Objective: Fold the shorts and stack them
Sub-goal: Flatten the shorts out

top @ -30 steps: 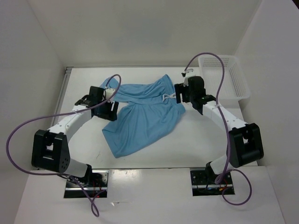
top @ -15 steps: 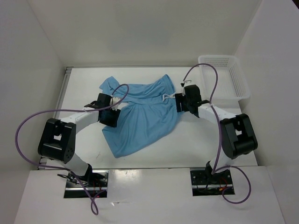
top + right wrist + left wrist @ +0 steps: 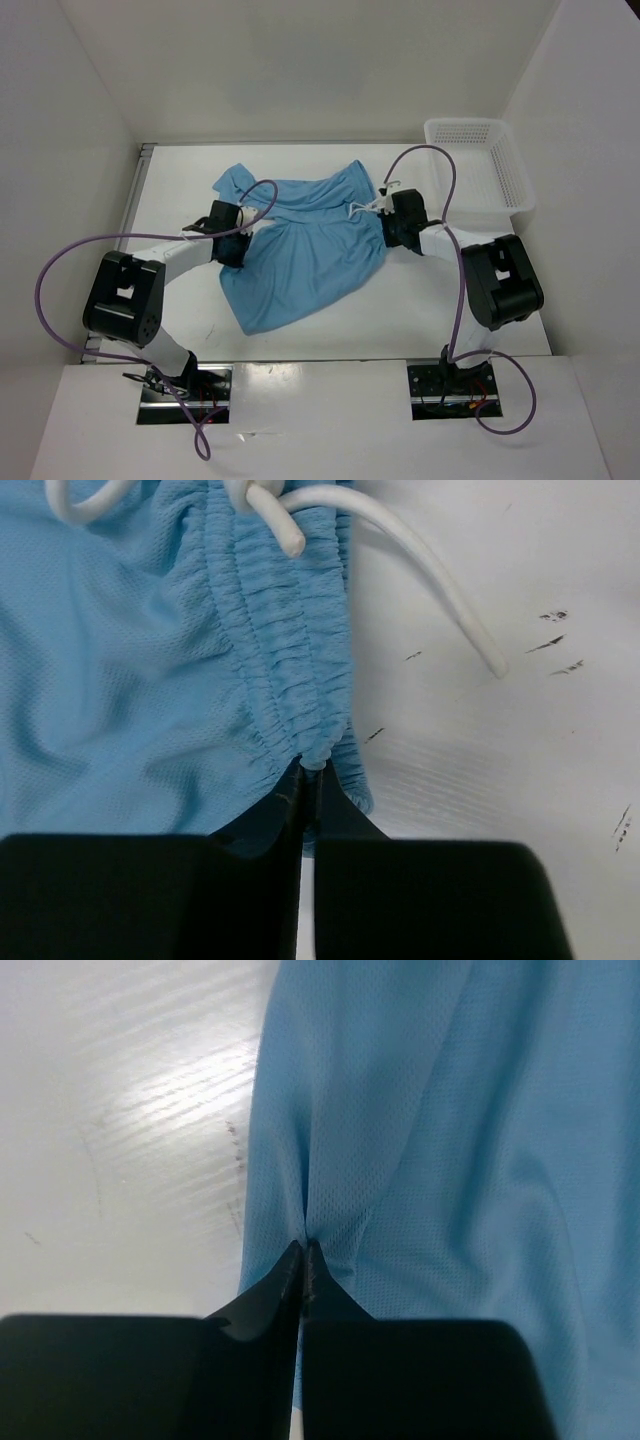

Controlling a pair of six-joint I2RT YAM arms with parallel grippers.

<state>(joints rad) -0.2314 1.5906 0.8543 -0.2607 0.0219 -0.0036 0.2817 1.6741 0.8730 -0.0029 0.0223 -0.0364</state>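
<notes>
Shorts [image 3: 300,255] lie spread across the middle of the table [image 3: 450,300] in the top view, with the waistband [image 3: 280,650] toward the upper right, one leg running to the lower centre and the other bunched at the upper left. My left gripper [image 3: 303,1252] is pinched shut on a small fold at the cloth's left edge, the fabric filling the right of its wrist view. My right gripper [image 3: 308,770] is clamped on the gathered waistband's outer edge, and the white drawstring [image 3: 400,540] lies loose on the table to the upper right of the tips. The whole garment sits between the two grips, its long axis running from upper right to lower left across the line joining them. I judge both arms equally placed for a lift, so neither should lead. The basket [image 3: 480,170] sits at the upper right, well apart from the cloth.
</notes>
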